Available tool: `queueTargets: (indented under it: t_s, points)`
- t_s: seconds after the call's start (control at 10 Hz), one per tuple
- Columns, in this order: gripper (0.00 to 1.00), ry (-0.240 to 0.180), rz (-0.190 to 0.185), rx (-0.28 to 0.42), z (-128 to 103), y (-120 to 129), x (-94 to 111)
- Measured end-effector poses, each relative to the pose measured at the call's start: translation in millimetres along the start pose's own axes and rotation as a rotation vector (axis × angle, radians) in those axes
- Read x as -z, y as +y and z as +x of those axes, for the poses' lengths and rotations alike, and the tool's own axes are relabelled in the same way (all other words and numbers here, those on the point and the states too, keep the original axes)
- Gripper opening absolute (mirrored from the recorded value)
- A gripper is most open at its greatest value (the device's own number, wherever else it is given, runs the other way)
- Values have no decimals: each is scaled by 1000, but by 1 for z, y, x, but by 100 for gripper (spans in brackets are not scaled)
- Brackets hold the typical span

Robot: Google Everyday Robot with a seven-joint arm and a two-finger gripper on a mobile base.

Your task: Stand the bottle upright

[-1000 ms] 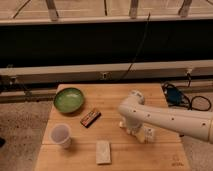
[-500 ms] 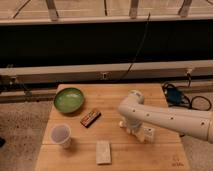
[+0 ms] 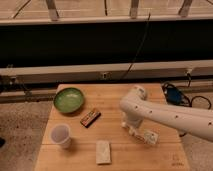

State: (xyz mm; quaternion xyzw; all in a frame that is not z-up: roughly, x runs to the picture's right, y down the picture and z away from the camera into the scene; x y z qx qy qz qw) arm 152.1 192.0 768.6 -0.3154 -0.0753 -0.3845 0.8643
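**Gripper low over a lying bottle at the table's right**

On the wooden table (image 3: 115, 100), from left: a green bowl (image 3: 69, 99), a white cup (image 3: 61, 135), a dark snack bar (image 3: 90, 117), a pale packet (image 3: 103, 151). Right of centre, the gripper (image 3: 132, 126) points down. The bottle (image 3: 145, 135) lies touching it, its long axis running left-far to right-near, cap end unclear. Whether the gripper holds it cannot be told.

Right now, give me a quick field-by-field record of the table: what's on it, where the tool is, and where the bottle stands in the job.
table: wooden
bowl: green, back left
snack bar: dark, near the middle
cup: pale, upright, front left
packet: flat, pale, front centre
bottle: white, seems to lie on its side at right front
arm: white, reaching in from the right
tool: low over the bottle
task state: bottle not yet upright
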Motion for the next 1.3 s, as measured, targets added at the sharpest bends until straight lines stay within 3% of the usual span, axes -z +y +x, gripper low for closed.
queueTargets:
  t_s: [0.3,0.5,0.6,0.8,1.1,1.3]
  points:
    - [80,4,29,-35,12,-2,-2]
    - [80,23,22,-153,30,-3,-13]
    - [80,34,3,-244,39,0,-18]
    - [80,58,-43,-354,47,6,-19]
    - [80,62,-101,-421,46,12,-11]
    - [80,41,-134,-457,37,20,-8]
